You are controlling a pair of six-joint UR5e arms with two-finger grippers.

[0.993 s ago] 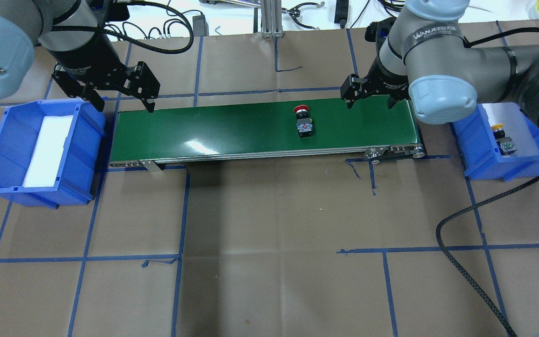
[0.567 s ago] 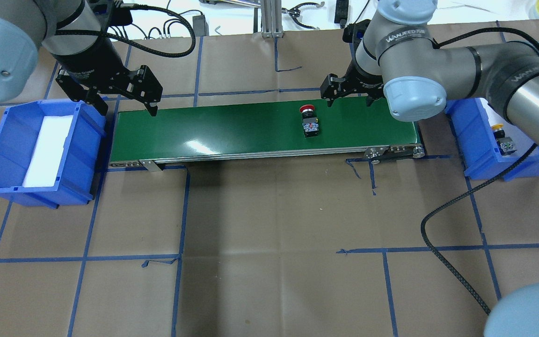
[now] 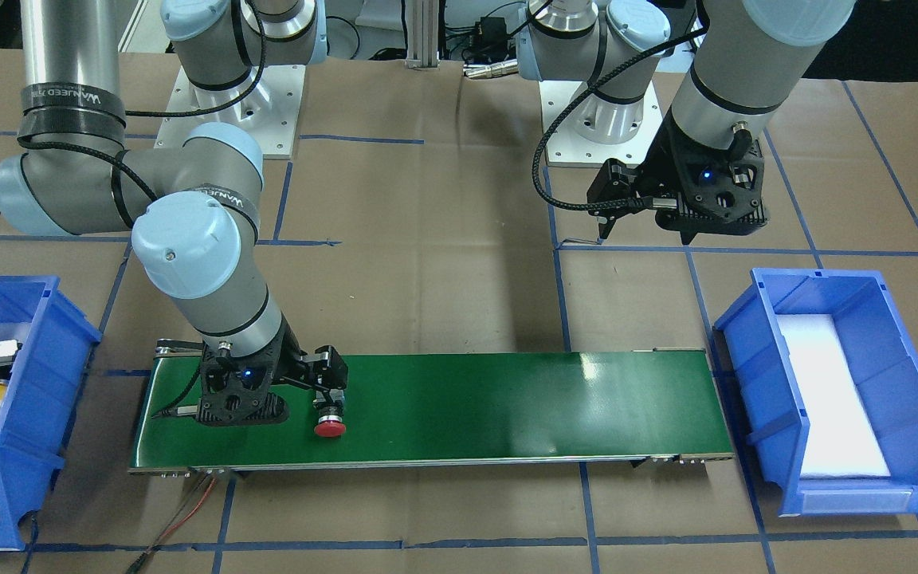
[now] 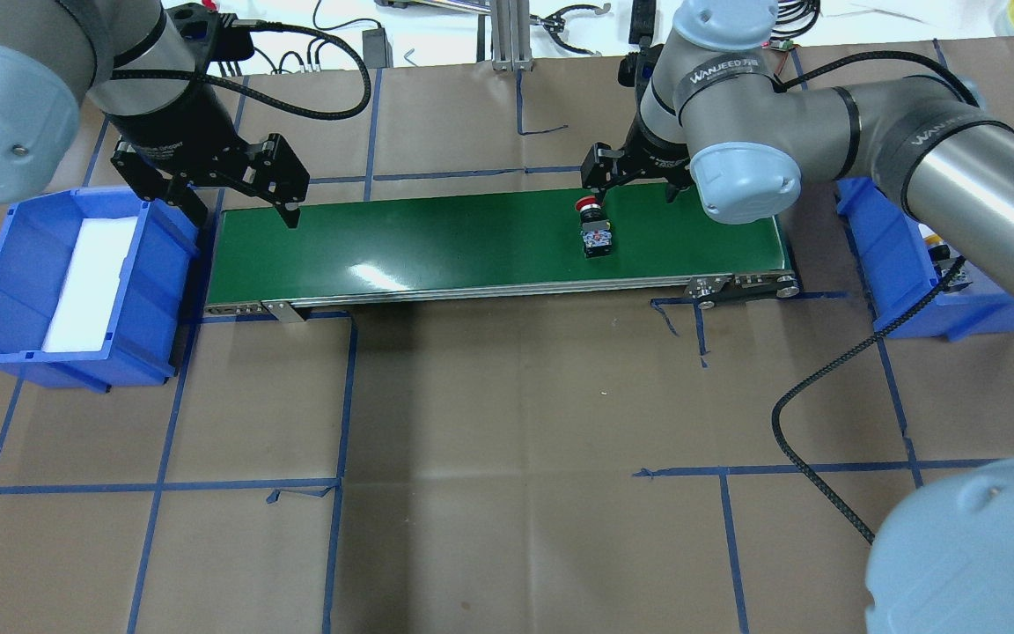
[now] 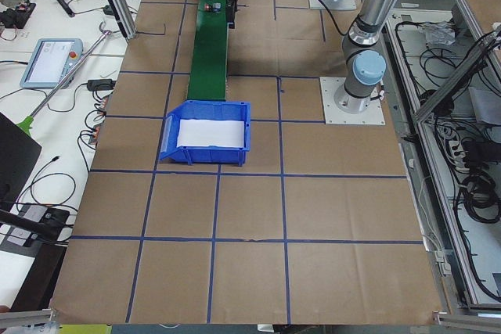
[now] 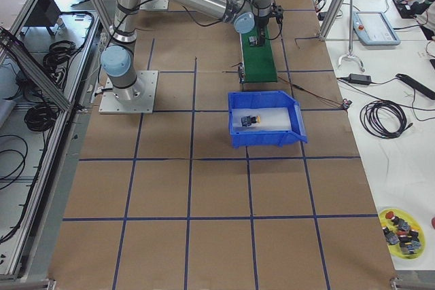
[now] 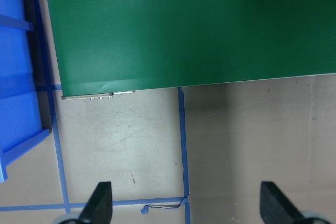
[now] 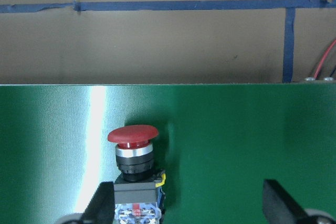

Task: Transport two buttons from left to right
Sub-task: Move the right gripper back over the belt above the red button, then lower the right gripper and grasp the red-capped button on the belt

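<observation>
Low over belt [image 4: 472, 238], right gripper [image 4: 635, 190] spread at red button [image 4: 594, 231]

Brown paper [image 4: 507, 396] marked with a grid of blue tape [image 4: 120, 487] covers the table [image 4: 507, 546]. A white bench [image 6: 401, 168] with coiled cables [image 6: 380, 117] and a tablet [image 6: 370, 28] runs alongside it.
</observation>
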